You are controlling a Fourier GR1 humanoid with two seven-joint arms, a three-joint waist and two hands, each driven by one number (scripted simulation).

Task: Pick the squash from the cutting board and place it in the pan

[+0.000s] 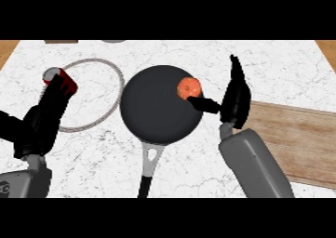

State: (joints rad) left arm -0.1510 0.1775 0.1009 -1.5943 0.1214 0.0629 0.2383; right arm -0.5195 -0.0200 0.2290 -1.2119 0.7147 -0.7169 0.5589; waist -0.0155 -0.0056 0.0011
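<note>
Head view: squash (189,87) lies in pan (153,118) near its right rim, off cutting board (301,139). R hand (233,100) spread wide, holding nothing (thumb just beside squash). Placing looks done; next: lift R hand clear w/o nudging it. L hand (43,116) is at left, fingers closed around a red object.

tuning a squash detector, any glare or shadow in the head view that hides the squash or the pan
Head view: flat light, no glare on the pan or counter; no cast shadows show; the squash stands out orange, but the black thumb of the right hand merges with the dark pan beside it.
</note>
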